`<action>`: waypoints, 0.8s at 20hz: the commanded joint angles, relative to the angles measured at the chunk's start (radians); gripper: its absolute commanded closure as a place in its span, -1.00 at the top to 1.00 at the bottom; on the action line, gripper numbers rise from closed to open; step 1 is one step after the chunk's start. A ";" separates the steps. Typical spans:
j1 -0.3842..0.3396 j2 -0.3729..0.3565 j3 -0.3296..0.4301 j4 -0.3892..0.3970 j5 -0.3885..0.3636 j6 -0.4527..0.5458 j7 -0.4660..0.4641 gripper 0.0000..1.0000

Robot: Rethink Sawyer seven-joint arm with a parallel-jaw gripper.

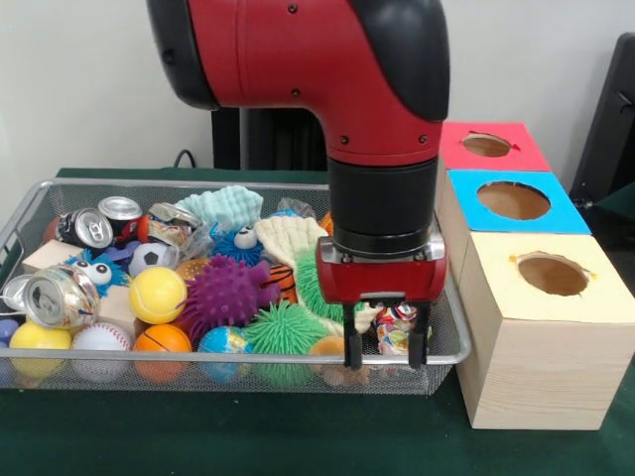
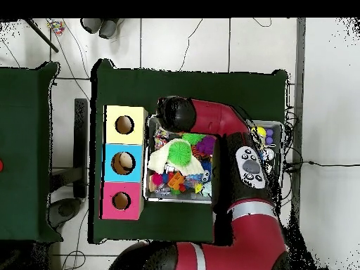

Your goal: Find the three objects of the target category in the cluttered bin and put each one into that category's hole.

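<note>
A dark green table (image 1: 198,436) stands on a pale tiled floor (image 2: 176,42). The wire bin (image 1: 238,372) fills the frame's lower left; the gripper (image 1: 387,349) hangs over its right end, fingers fully open and empty, above a crumpled wrapper (image 1: 397,327). Right of it stand yellow (image 1: 553,274), blue (image 1: 513,200) and red (image 1: 486,145) holed boxes (spiky balls (image 1: 228,293) crowd the bin).

Front view sits low and close; overhead looks straight down from high; both share the bin (image 1: 451,342) (image 2: 150,193).

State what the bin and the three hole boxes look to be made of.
Bin: silvery wire mesh, apparently metal, since the toys show through it. Boxes: pale wood, grain lines visible on the sides, tops likely coloured paper or paint in yellow, blue and red.
</note>
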 commanded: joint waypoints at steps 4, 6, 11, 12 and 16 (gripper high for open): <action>-0.032 -0.012 0.053 0.110 -0.040 0.013 0.017 1.00; -0.028 -0.016 0.048 0.119 -0.044 0.004 0.024 1.00; -0.004 -0.008 0.024 0.103 -0.054 -0.004 0.044 1.00; -0.001 -0.008 0.022 0.099 -0.054 -0.001 0.046 1.00; -0.012 -0.012 0.043 0.126 -0.043 -0.028 0.053 1.00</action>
